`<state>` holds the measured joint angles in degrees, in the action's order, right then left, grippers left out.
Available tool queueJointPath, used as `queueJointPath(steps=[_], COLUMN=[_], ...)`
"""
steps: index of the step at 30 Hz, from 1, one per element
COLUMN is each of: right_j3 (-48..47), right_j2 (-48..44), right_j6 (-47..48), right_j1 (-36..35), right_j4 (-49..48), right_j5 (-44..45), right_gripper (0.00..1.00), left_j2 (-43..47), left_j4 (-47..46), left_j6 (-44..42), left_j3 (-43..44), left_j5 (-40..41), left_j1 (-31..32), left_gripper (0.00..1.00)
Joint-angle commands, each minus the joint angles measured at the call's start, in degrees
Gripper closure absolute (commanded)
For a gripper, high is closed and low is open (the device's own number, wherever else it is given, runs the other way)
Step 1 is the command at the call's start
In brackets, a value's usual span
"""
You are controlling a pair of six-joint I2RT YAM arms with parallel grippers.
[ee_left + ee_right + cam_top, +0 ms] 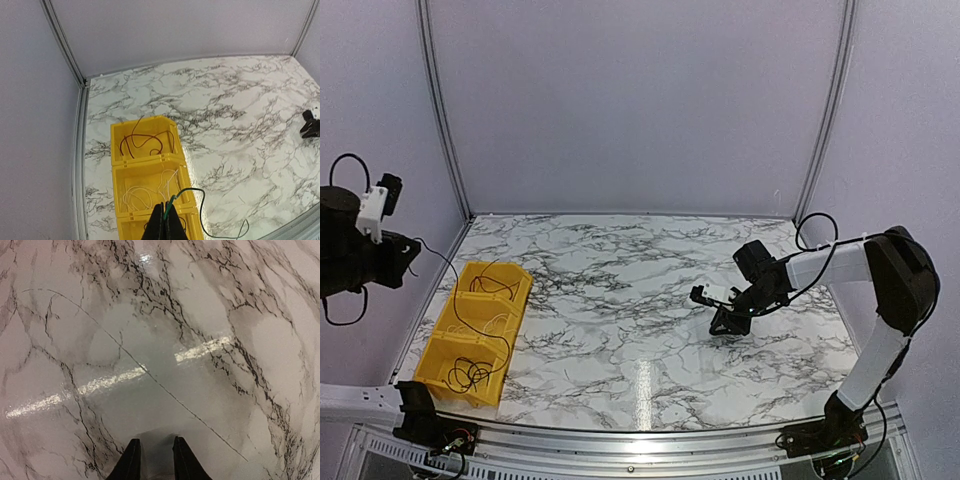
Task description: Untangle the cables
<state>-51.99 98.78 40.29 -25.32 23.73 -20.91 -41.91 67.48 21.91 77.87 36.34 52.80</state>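
1. The left tool (165, 209) is raised well above the table (640, 300), over its left edge. Its jaws are pressed together on the end of a dark cable (200, 207).
2. In the left wrist view, the dark cable rises from the fingertips, arches to the right, and drops in a loose curve towards the near edge of the table. In the top view it is a thin black line hanging from the tool down to the yellow bin (145, 161).
3. The yellow bin lies on the left side of the table and has three compartments in a row.
4. The far compartment holds a reddish-brown cable (150, 142) in loose bends. The middle one holds a white cable (142, 195) in loops. The near one, seen from the top view, holds black loops (472, 375).
5. The right tool (156, 440) hovers low over bare marble on the right side of the table, well apart from the bin. Its fingers stand a little apart with nothing between them.
6. A thin dark line runs diagonally across the marble under the right tool. Whether it is a wire or a vein in the pattern cannot be told.
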Motion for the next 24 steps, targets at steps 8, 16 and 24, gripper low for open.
queueJointPath(steps=[8, 16, 24], right_j3=[3.1, 3.1, 3.1], right_j2=[5.1, 5.1, 5.1], right_j6=[-0.6, -0.4, -0.4], right_j1=[0.9, 0.9, 0.9], right_j4=[5.2, 5.2, 5.2], right_j5=[8.6, 8.6, 8.6], right_gripper=[0.75, 0.75, 0.75], left_j2=[-5.0, -11.7, -19.3], left_j4=[15.2, 15.1, 12.4], left_j6=[5.0, 12.3, 25.0], left_j3=[-2.1, -19.3, -28.0], left_j5=[-16.1, -20.9, -12.7], left_j1=[-0.3, -0.3, -0.3], left_gripper=[1.0, 1.0, 1.0])
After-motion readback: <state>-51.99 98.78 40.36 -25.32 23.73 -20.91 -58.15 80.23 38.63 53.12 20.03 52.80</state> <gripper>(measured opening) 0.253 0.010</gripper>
